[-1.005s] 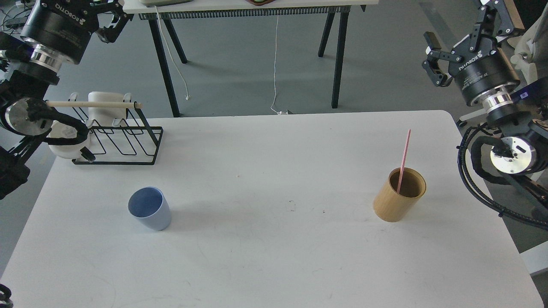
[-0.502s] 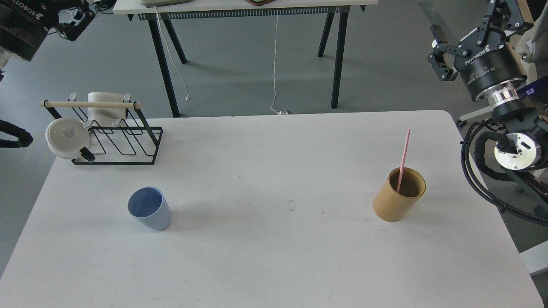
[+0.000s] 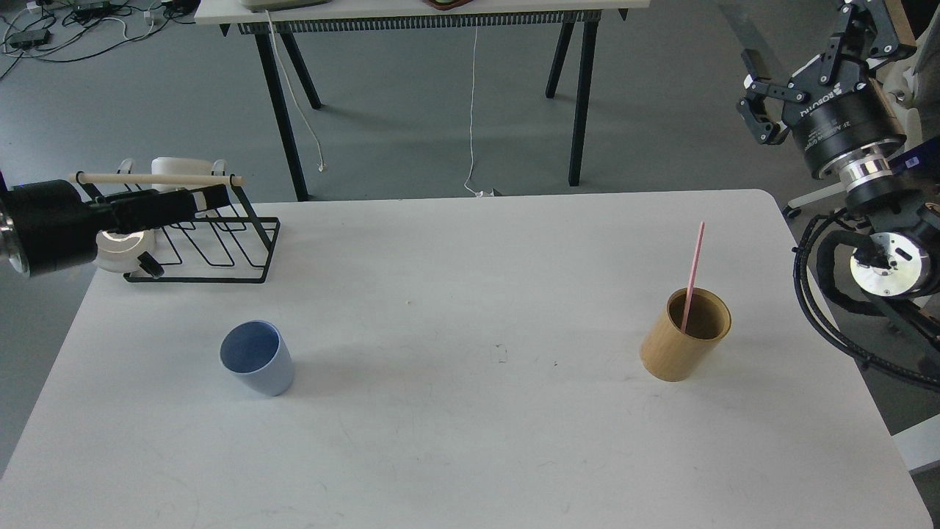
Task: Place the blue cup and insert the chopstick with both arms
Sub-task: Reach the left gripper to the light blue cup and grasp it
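Note:
The blue cup (image 3: 257, 358) stands upright on the white table (image 3: 470, 441), left of centre, and nothing is in it. The pink chopstick (image 3: 692, 273) leans upright inside a tan wooden cylinder holder (image 3: 684, 345) on the right side. My left gripper (image 3: 214, 197) reaches in from the left, level and pointing right, in front of the wire rack and well behind the cup. It is dark and side-on, so its fingers do not separate. My right gripper (image 3: 802, 40) is raised off the table's far right corner, open and empty, far above the holder.
A black wire rack (image 3: 220, 250) with a pale wooden rod (image 3: 154, 178) and white cups stands at the back left of the table. A second table on black legs (image 3: 580, 95) stands behind, with a hanging white cable. My right arm's cables (image 3: 815, 294) hang by the right edge.
My left arm has swung down from the top left corner and now lies level in front of the rack, pointing right. My right gripper has shifted slightly. Cup, holder and chopstick have not moved.

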